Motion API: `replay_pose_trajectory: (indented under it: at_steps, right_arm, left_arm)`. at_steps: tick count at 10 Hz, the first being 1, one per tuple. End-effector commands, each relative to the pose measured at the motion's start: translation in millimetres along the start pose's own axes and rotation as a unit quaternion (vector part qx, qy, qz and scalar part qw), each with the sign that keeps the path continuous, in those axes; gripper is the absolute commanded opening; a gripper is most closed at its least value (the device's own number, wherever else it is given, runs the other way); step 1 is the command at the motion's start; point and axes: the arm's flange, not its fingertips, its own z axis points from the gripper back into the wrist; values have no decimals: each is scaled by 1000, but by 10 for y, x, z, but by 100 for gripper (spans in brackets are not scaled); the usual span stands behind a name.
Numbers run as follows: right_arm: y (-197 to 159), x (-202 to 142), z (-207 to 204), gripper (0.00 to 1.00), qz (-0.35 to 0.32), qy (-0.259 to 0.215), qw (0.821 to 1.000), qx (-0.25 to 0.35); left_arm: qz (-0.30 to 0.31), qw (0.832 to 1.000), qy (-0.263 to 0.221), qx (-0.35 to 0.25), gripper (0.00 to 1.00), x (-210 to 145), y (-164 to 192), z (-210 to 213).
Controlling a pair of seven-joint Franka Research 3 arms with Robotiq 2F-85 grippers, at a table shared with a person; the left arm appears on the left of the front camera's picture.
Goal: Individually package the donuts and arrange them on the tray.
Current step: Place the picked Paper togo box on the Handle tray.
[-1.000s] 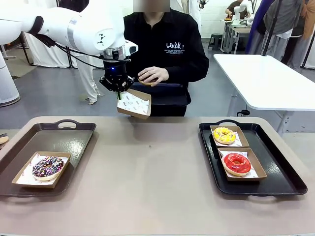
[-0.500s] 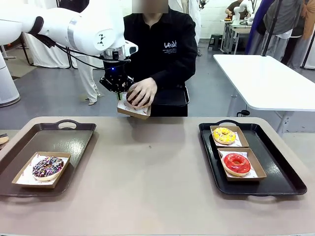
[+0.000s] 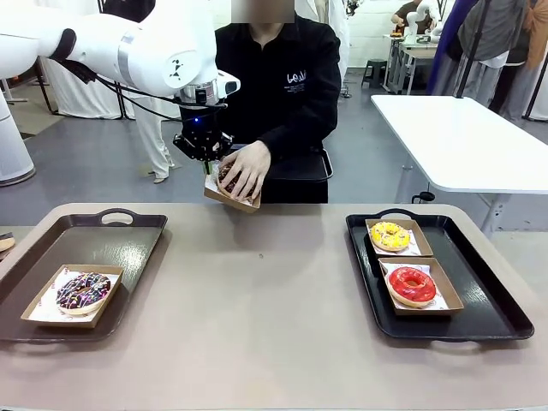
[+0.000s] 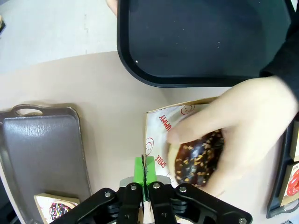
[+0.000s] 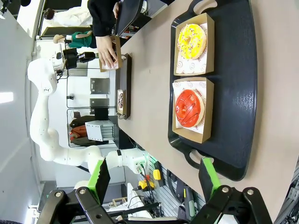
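Observation:
High over the table's far edge, my left gripper [image 3: 204, 156] [image 4: 145, 171] is shut on the rim of a paper-lined cardboard box [image 3: 224, 194] [image 4: 158, 125]. The person's hand [image 3: 247, 166] [image 4: 243, 121] presses a chocolate sprinkled donut [image 4: 200, 157] into that box. A second chocolate donut [image 3: 83, 290] lies boxed on the left tray [image 3: 128, 244]. On the right tray [image 3: 488, 304] [image 5: 233, 93] sit a boxed yellow donut [image 3: 390, 235] [image 5: 192, 41] and a boxed red donut [image 3: 413, 285] [image 5: 189, 106]. My right gripper [image 5: 154, 179] is open off to the side of this tray, holding nothing.
The person holds a third black tray [image 4: 201, 42] against their body behind the box. A white table [image 3: 462, 137] stands at the back right. Bare tabletop [image 3: 257, 300] stretches between the two trays.
The person's hand came from the chest down into the box with the donut. The box in my left gripper stayed about as tilted as before. Neither arm moved.

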Motion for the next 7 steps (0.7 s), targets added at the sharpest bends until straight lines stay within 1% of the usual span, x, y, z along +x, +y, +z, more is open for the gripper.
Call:
replay_pose_trajectory:
  at_steps: [1, 6, 7]
  right_arm:
    - [-14, -3, -2, 100, -2, 0, 1000, 2]
    - [-14, -3, -2, 100, -2, 0, 1000, 2]
    - [-14, -3, -2, 100, -2, 0, 1000, 2]
  left_arm:
    - [-5, 1000, -4, -3, 0, -28, 22, 27]
    - [0, 1000, 0, 0, 1, 0, 0, 0]
    - [8, 1000, -2, -23, 1, -141, 289, 94]
